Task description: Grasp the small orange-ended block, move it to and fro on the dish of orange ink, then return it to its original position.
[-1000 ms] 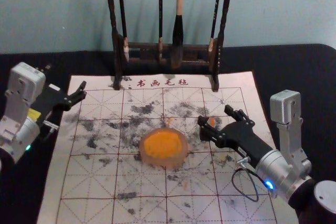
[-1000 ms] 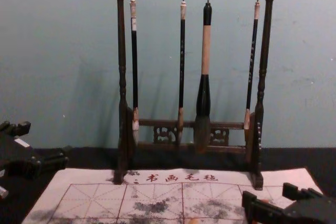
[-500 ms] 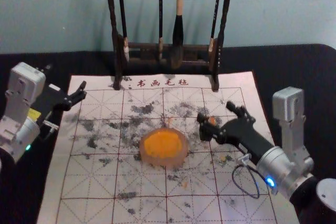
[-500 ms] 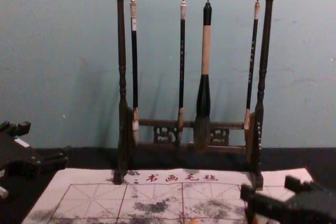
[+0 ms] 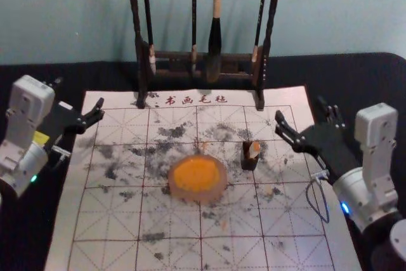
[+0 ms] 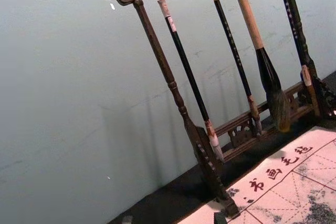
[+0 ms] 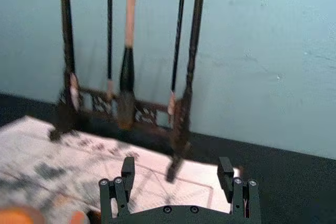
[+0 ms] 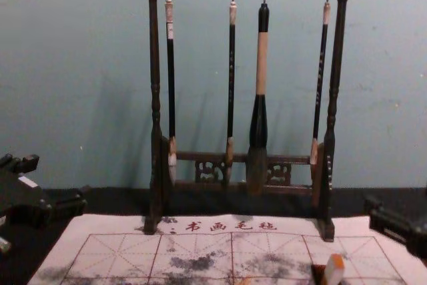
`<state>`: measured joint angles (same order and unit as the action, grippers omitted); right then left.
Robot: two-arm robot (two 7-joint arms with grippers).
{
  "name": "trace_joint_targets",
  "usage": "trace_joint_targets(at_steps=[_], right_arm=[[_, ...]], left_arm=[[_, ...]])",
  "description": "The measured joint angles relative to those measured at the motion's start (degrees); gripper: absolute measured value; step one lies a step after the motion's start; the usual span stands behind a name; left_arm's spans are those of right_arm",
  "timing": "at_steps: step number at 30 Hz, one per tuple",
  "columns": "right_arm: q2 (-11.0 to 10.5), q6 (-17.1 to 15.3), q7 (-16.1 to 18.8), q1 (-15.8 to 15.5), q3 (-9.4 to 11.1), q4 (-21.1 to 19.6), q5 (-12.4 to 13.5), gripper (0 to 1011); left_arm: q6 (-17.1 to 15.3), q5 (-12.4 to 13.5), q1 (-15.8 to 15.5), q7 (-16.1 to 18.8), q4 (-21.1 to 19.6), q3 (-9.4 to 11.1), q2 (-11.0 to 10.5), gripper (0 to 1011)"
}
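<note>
in the head view, the right claw is hovering near the mat's right edge, its fingers spreading wide and pinching nothing. the small orange-ended block is sitting in a little dark holder on the mat, well apart from that claw, and is showing its orange end at the top. just left of the holder, the round dish is lying with orange ink filling its middle. the left claw is idling over by the mat's left edge, its fingers spreading apart. behind all this, a dark wooden rack is standing with brushes hanging from it, and the mat is covering part of the black surface.

in the left wrist view, the tips of the left claw are peeking in, holding apart, while the camera is looking toward the rack.

in the right wrist view, the two fingers of the right claw are standing well apart with nothing between them touching either one. the dish and the block are showing only partly.

in the chest view, the block is leaning slightly in its holder, its orange side catching the eye.
</note>
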<state>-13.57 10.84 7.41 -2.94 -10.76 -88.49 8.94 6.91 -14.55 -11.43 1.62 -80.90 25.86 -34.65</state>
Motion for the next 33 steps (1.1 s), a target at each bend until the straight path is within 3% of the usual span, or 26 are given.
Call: trace_joint_targets(at_steps=[4, 10, 33], right_arm=[[0.0, 0.9, -1.3, 0.7, -0.1, 3.8, -4.0, 1003], [0.5, 0.3, -1.2, 1.3, -0.3, 6.7, -6.1, 1003], [0.5, 0.3, -1.2, 1.2, -0.2, 6.3, -5.9, 1003]], left_arm=[[0.0, 0.0, 0.0, 0.0, 0.0, 0.0, 0.0, 1001], [0.0, 0.0, 0.0, 0.0, 0.0, 0.0, 0.0, 1001], [0.0, 0.0, 0.0, 0.0, 0.0, 0.0, 0.0, 1001]])
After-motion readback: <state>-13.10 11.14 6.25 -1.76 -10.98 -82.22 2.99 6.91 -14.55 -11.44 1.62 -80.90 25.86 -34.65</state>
